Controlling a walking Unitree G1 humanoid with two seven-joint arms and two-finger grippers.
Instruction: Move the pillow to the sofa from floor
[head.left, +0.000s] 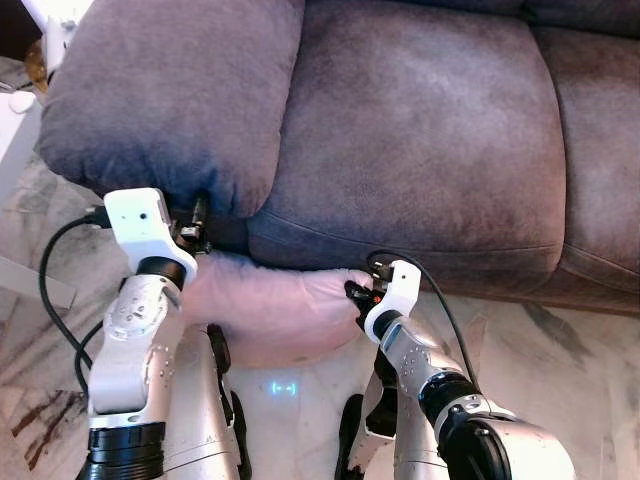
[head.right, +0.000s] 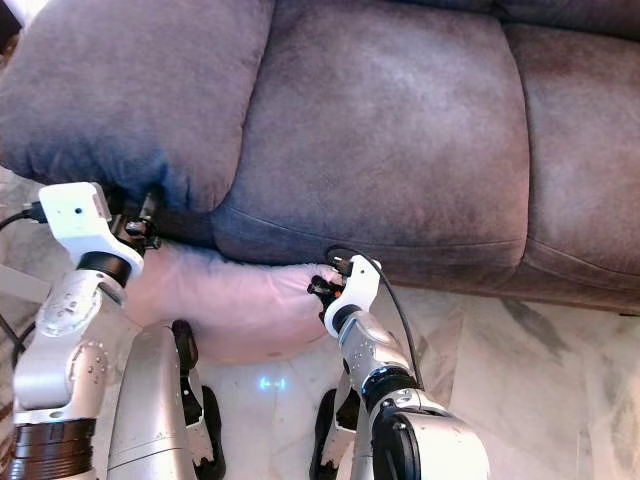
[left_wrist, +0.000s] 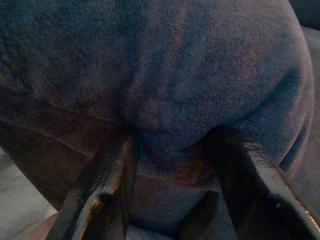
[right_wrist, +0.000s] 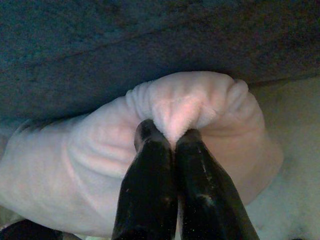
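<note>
Below us, the floor (head.left: 560, 360) is pale glossy marble with grey and rusty veins, and a small blue light reflects on it between our legs. Across the upper part of our view runs the sofa (head.left: 420, 130), upholstered in a dark grey, suede-like fabric with soft plump seat cushions divided by seams; its rounded, overstuffed arm (head.left: 160, 90) bulges out at our left.

Pressed against the sofa's front edge, under the seam between arm and seat, sits the pillow (head.left: 270, 305), pale pink, fleecy and wrinkled, still low by the floor.

Our right gripper (right_wrist: 171, 136) is clenched on a pinched fold at the pillow's right end, its two black fingers squeezed together around the fleece. Our left gripper (left_wrist: 170, 165) is at the pillow's left end beneath the sofa arm, fingers spread wide apart with the grey upholstery bulging between them, grasping nothing. A black cable (head.left: 50, 290) loops from the left wrist.
</note>
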